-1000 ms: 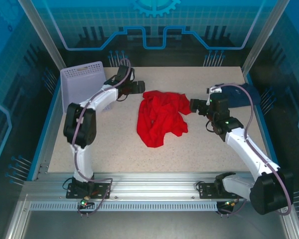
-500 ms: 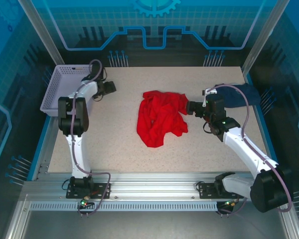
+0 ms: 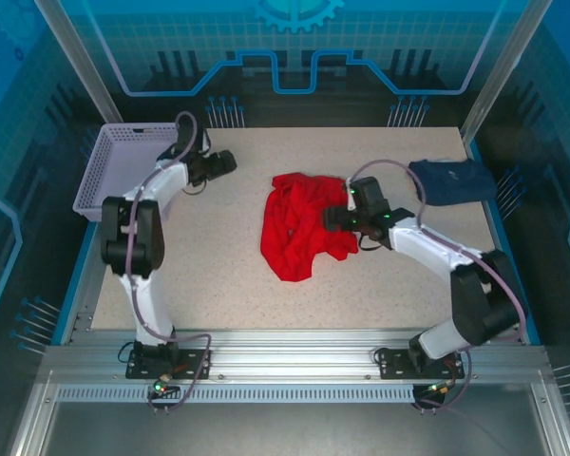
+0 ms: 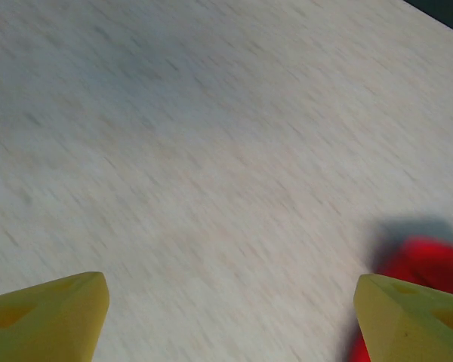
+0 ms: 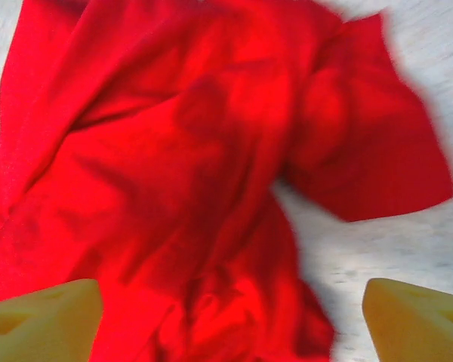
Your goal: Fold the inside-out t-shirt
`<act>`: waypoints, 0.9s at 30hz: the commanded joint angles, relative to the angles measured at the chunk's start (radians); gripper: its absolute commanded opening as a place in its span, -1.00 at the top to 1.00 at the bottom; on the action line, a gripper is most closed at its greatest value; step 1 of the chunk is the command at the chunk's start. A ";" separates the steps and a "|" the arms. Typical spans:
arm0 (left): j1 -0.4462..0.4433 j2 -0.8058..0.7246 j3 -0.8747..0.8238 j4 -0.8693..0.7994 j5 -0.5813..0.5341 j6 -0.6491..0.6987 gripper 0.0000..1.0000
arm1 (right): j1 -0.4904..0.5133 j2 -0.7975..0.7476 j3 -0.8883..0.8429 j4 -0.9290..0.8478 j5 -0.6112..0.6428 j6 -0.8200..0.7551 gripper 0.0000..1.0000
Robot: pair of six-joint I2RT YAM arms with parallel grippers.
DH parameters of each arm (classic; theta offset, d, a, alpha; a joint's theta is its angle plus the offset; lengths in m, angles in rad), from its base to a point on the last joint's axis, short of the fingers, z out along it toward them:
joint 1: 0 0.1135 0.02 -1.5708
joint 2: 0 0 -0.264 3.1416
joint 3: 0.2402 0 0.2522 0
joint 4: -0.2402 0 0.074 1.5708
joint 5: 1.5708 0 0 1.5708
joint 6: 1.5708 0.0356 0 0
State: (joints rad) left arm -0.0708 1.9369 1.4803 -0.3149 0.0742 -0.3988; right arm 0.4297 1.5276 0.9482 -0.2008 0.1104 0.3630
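Crumpled red shirt (image 3: 304, 226) on the desk (image 3: 218, 275), right tool (image 5: 228, 317) above its right side, jaws apart, left tool (image 4: 230, 315) near the basket (image 3: 109, 171), jaws apart, nothing held.

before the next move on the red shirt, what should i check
1. Right pincer open, over the t-shirt: ok.
2. Left pincer open: ok.
3. Left pincer at the cloth: not ok, it is over bare table, apart from the shirt.
4. Shirt spread flat: not ok, it is a crumpled heap.
5. Which face is outward: cannot tell.
6. Navy garment and basket apart from the shirt: ok.
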 commanded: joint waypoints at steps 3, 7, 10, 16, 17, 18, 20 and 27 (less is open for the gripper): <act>-0.169 -0.239 -0.365 0.269 0.144 -0.118 -0.65 | -0.033 0.041 -0.004 -0.013 -0.124 0.018 -0.51; -0.222 -0.210 -0.472 0.255 0.126 -0.085 -0.52 | -0.037 0.158 0.081 -0.066 -0.150 0.026 -0.26; -0.262 -0.172 -0.481 0.226 0.142 -0.050 -0.49 | -0.046 0.157 0.048 -0.079 -0.072 0.017 -0.20; -0.328 -0.091 -0.474 0.230 0.127 -0.046 -0.12 | -0.054 0.216 0.025 -0.059 -0.101 0.033 0.08; -0.328 -0.081 -0.467 0.231 0.129 -0.053 0.03 | -0.053 0.218 0.030 -0.049 -0.103 0.036 0.21; -0.328 -0.079 -0.460 0.237 0.138 -0.055 0.17 | -0.057 0.208 0.036 -0.041 -0.098 0.035 0.34; -0.326 -0.092 -0.447 0.257 0.152 -0.056 0.50 | -0.060 0.153 0.046 -0.033 -0.078 0.016 0.55; -0.180 -0.366 -0.336 0.254 0.232 -0.098 1.00 | -0.146 -0.231 0.160 -0.063 -0.096 -0.037 1.00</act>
State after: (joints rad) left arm -0.3393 1.7672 1.0676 -0.0887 0.2508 -0.4728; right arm 0.3294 1.4658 1.0122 -0.2741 0.0208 0.3542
